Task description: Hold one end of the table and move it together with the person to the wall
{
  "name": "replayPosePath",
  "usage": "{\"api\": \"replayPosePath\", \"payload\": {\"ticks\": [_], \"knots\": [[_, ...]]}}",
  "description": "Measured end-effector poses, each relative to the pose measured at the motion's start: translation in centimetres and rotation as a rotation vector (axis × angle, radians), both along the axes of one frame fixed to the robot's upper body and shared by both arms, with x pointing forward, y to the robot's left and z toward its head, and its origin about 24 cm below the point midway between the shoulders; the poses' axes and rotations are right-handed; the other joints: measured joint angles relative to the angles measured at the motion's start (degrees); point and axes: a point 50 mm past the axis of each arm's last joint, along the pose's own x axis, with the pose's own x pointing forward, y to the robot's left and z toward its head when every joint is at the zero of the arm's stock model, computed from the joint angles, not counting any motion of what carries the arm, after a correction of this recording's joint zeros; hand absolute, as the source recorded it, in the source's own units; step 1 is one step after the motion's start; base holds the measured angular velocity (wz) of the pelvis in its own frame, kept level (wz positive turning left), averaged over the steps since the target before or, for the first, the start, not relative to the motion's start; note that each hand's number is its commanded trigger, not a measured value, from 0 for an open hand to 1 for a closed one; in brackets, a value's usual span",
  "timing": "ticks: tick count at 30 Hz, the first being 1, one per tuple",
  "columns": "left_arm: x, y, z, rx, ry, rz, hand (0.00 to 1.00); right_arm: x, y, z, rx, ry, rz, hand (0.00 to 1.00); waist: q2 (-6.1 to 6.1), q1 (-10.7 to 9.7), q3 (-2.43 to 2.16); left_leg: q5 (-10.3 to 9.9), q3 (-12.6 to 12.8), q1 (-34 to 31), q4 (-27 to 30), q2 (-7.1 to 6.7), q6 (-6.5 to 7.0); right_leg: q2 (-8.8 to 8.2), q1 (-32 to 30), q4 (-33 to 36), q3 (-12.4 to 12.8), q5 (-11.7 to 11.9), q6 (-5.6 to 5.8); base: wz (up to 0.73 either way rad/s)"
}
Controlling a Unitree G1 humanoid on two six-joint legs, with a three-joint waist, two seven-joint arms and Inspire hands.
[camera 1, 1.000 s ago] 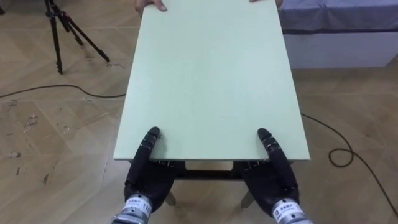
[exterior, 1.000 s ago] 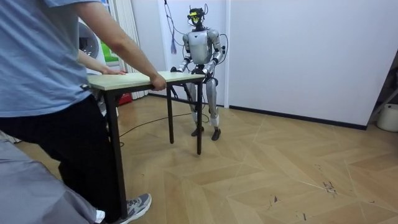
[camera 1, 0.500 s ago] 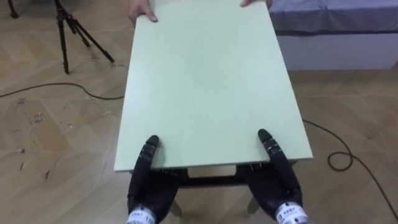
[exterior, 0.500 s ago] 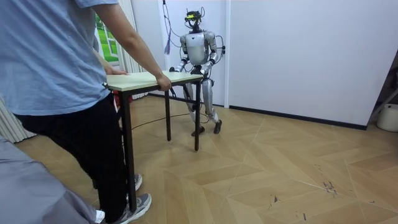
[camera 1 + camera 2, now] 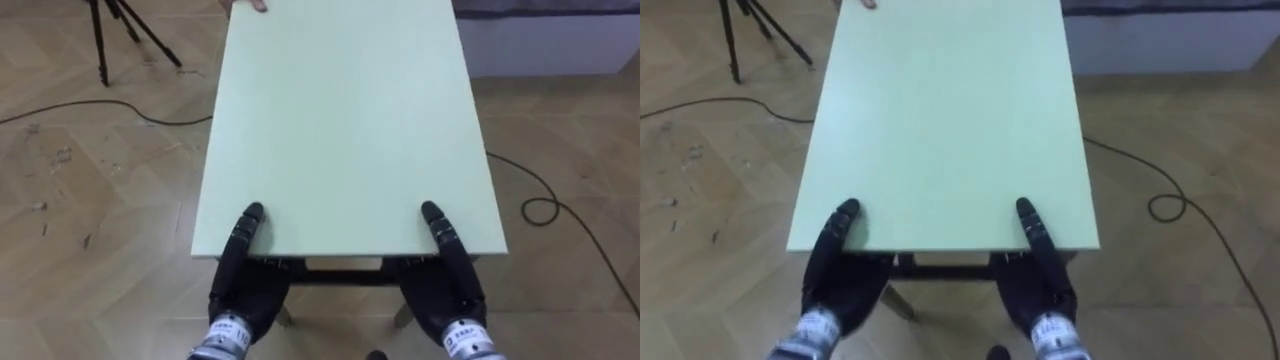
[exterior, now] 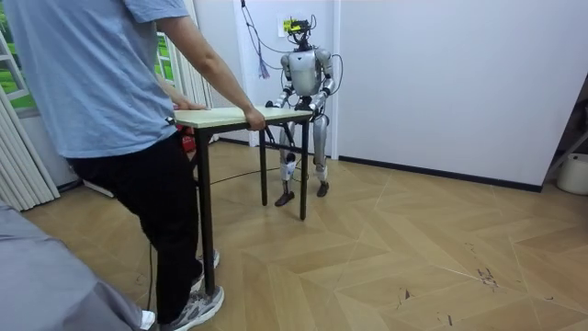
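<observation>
A pale green table (image 5: 340, 120) with dark legs stretches away from me in the eye views. My left hand (image 5: 245, 290) holds its near edge at the left, thumb on top and fingers underneath. At the right of that edge my right hand (image 5: 440, 290) grips the same way. A person's hand (image 5: 248, 5) holds the far edge. In the room view the person (image 6: 119, 138) in a blue shirt stands at one end of the table (image 6: 220, 115), both hands on it, and I stand at the other end, near the white wall.
A tripod (image 5: 110, 30) stands on the wooden floor at the far left, with a dark cable (image 5: 90, 105) running past it. Another cable (image 5: 545, 210) loops on the right. A white and grey bed (image 5: 560, 45) is at the far right.
The table, the person and I have all shifted toward the room view's right as we step along. My hands keep the same hold on the near edge.
</observation>
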Motion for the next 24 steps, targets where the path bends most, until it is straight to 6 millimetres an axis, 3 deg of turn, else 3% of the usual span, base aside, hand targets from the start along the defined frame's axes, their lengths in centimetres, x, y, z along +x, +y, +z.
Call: {"api": "replayPosePath", "payload": {"ticks": [1, 2, 4, 5, 6, 7, 9, 11, 13, 14, 15, 16, 17, 18, 19, 20, 23, 24], "knots": [[0.0, 0.0, 0.0, 0.000, 0.003, 0.000, 1.00, 0.0, -0.1, 0.0, -0.006, 0.001, 0.002, 1.00, -0.13, -0.2, -0.05, 0.5, 0.1, -0.2, -0.2, -0.64, 0.41, -0.52, 0.3, -1.3, 0.2, 0.8, 1.01, 0.00], [0.0, -0.1, 0.0, 0.000, 0.009, -0.005, 1.00, -0.1, -0.2, 0.0, -0.005, 0.005, 0.004, 1.00, -0.38, -0.6, -0.14, 1.7, 1.1, -0.8, -0.8, -1.15, 1.31, -0.79, 0.4, -2.2, 1.6, 1.9, 5.10, 0.21], [0.0, -0.4, -0.1, 0.011, 0.020, -0.026, 1.00, -0.7, -0.6, -0.3, 0.007, 0.023, -0.017, 1.00, -0.25, -1.5, -0.10, 3.0, 3.7, -0.9, -1.3, 0.09, 1.59, -2.41, -0.3, 9.0, 3.1, -5.2, 4.46, 0.50], [0.0, -0.6, -0.1, 0.021, 0.021, -0.041, 1.00, -1.2, -0.7, -0.5, 0.017, 0.033, -0.031, 1.00, -0.82, -2.3, -0.31, 4.4, 5.7, -0.8, -2.6, 0.66, 1.52, -4.27, -0.1, 17.8, 3.2, -11.3, 4.50, 0.65], [0.0, -0.6, 0.0, 0.030, 0.016, -0.047, 1.00, -1.5, -0.8, -0.6, 0.029, 0.032, -0.040, 1.00, -1.59, -2.4, -0.29, 6.0, 7.3, -0.9, -4.3, 0.64, 1.59, -6.09, 0.3, 25.1, 3.5, -15.4, 5.12, 0.53], [0.0, -0.6, 0.0, 0.043, 0.011, -0.053, 1.00, -1.6, -0.7, -0.6, 0.042, 0.034, -0.045, 1.00, -1.94, -2.0, -0.36, 7.1, 8.5, -1.4, -5.1, 0.68, 1.62, -7.29, 1.7, 30.2, 4.3, -17.9, 5.76, 0.20], [0.0, -0.5, 0.1, 0.049, 0.007, -0.052, 1.00, -1.6, -0.5, -0.6, 0.045, 0.032, -0.042, 1.00, -2.07, -1.7, -0.34, 8.1, 8.6, -2.5, -5.2, 0.66, 1.63, -8.61, 5.4, 34.1, 4.7, -20.0, 6.13, 0.03], [0.0, -0.4, 0.1, 0.047, 0.008, -0.042, 1.00, -1.6, -0.1, -0.7, 0.049, 0.038, -0.041, 1.00, -2.53, -1.7, -0.14, 8.9, 8.5, -2.8, -5.2, 0.65, 1.32, -9.33, 8.5, 36.8, 4.9, -20.2, 6.27, 0.12], [0.1, 0.0, 0.4, 0.058, -0.004, -0.037, 1.00, -1.7, 0.4, -0.7, 0.071, 0.043, -0.045, 1.00, -5.29, -1.9, -0.28, 9.8, 10.2, -4.3, -5.1, 0.59, 0.88, -10.32, 12.0, 41.7, 6.5, -18.4, 6.03, 0.31], [0.2, 0.1, 0.5, 0.067, -0.011, -0.036, 1.00, -1.6, 0.7, -0.6, 0.081, 0.037, -0.049, 1.00, -5.84, -1.8, -0.25, 10.2, 10.6, -5.2, -4.7, 0.79, 0.54, -10.28, 12.3, 40.7, 6.9, -18.8, 6.37, 0.19], [0.3, 0.0, 0.6, 0.075, -0.023, -0.037, 1.00, -1.3, 0.6, -0.5, 0.081, 0.027, -0.050, 1.00, -5.82, -1.6, 0.11, 11.4, 10.7, -7.0, -3.3, 1.66, -0.43, -8.71, 11.1, 38.8, 5.9, -19.3, 6.97, 0.00], [0.3, -0.1, 0.7, 0.075, -0.025, -0.039, 1.00, -1.3, 0.6, -0.4, 0.081, 0.025, -0.051, 1.00, -5.20, -1.0, -0.18, 11.7, 10.7, -7.6, -3.3, 2.15, -0.46, -7.59, 10.7, 37.7, 6.0, -19.2, 6.96, -0.17], [0.3, -0.1, 0.8, 0.086, -0.031, -0.038, 1.00, -1.3, 0.6, -0.4, 0.081, 0.022, -0.053, 1.00, -5.40, -0.3, -0.16, 12.6, 10.6, -8.1, -4.3, 3.00, -0.77, -5.90, 10.7, 35.3, 6.2, -19.4, 7.12, -0.23], [0.3, -0.1, 0.8, 0.099, -0.038, -0.033, 1.00, -1.3, 0.6, -0.4, 0.083, 0.019, -0.051, 1.00, -5.64, -0.1, -0.15, 13.9, 10.5, -8.5, -6.0, 3.36, -0.83, -5.29, 11.2, 31.9, 6.2, -19.6, 7.58, -0.20], [0.1, 0.0, 1.0, 0.101, -0.045, -0.030, 1.00, -1.2, 0.7, -0.3, 0.084, 0.011, -0.049, 1.00, -5.97, 0.0, -0.20, 15.2, 10.7, -9.1, -7.2, 3.42, -0.55, -5.07, 11.9, 28.5, 6.1, -20.3, 8.62, -0.13], [0.1, 0.0, 1.1, 0.102, -0.051, -0.028, 1.00, -1.2, 0.7, -0.1, 0.083, 0.004, -0.046, 1.00, -6.05, 0.0, -0.19, 15.5, 11.1, -9.6, -7.5, 3.48, -0.25, -4.96, 12.1, 26.8, 6.3, -20.8, 8.89, -0.23], [0.1, 0.3, 1.5, 0.106, -0.068, -0.010, 1.00, -1.0, 1.1, 0.2, 0.087, -0.010, -0.030, 1.00, -7.32, 1.1, -0.08, 16.3, 12.8, -11.0, -8.0, 2.54, 0.45, -5.32, 13.8, 20.1, 8.5, -24.5, 8.57, -0.25], [0.2, 0.7, 1.7, 0.118, -0.075, -0.006, 1.00, -1.0, 1.3, 0.2, 0.097, -0.008, -0.025, 1.00, -7.83, 1.3, -0.16, 16.6, 13.7, -11.9, -7.9, 2.50, 0.94, -5.48, 14.6, 17.7, 8.2, -25.9, 8.06, -0.08]]}}
